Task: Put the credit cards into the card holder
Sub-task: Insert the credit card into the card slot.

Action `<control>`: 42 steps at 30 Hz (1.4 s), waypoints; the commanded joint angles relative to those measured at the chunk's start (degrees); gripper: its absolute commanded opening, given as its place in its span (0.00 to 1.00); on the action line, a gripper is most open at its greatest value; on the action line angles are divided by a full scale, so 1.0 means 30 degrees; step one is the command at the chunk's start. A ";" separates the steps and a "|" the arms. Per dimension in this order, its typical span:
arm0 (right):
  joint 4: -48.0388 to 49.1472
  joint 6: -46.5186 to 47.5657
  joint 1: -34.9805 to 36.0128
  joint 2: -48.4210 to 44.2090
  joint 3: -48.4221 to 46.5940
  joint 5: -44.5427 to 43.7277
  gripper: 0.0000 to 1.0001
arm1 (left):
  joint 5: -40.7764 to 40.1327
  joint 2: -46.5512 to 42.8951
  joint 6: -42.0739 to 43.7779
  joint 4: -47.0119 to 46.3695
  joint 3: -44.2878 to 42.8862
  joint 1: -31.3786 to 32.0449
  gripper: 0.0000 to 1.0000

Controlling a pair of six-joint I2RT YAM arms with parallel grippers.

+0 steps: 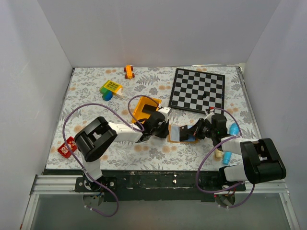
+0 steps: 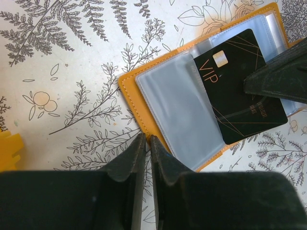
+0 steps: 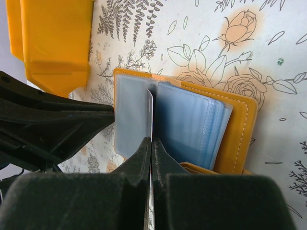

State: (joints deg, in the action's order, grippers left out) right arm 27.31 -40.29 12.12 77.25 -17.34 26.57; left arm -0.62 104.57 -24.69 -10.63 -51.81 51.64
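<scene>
The tan card holder (image 1: 178, 134) lies open on the floral table between my two grippers, its pale blue-grey sleeves (image 2: 182, 110) facing up. A black credit card (image 2: 240, 96) marked VIP lies slanted over the sleeves. My right gripper (image 3: 151, 140) is shut on that card, which shows edge-on (image 3: 150, 112) standing between two sleeves of the card holder (image 3: 240, 124). My left gripper (image 2: 147, 138) has its fingers nearly together, only a thin slit between them and the holder's edge pinched in it. Its tips sit at the holder's tan near edge (image 2: 132, 96).
A yellow bin (image 1: 144, 108) stands just behind the left gripper. The chequered board (image 1: 197, 89) lies at the back right. Small toys (image 1: 111, 87) sit at the back left, a red die (image 1: 67, 147) at the front left, and blue cylinders (image 1: 233, 129) beside the right arm.
</scene>
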 commanded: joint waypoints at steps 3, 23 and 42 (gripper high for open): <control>-0.0110 0.0453 0.0091 -0.0028 0.0302 -0.0008 0.01 | 0.0208 0.0327 0.0114 0.0000 -0.0395 -0.0044 0.06; 0.2174 -0.0483 0.0091 0.0966 0.0800 0.0871 0.01 | 0.1204 0.0855 0.0085 0.0322 -0.0630 -0.0015 0.11; 0.2122 -0.0047 0.0091 0.0472 0.1446 -0.1061 0.01 | 0.1087 0.0796 0.0114 0.0468 -0.0513 0.0014 0.10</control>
State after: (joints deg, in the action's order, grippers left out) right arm 39.20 -44.38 12.12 81.54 -13.67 27.97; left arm 0.78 105.69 -24.51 -11.07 -52.80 50.81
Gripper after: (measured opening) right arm 0.029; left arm 0.099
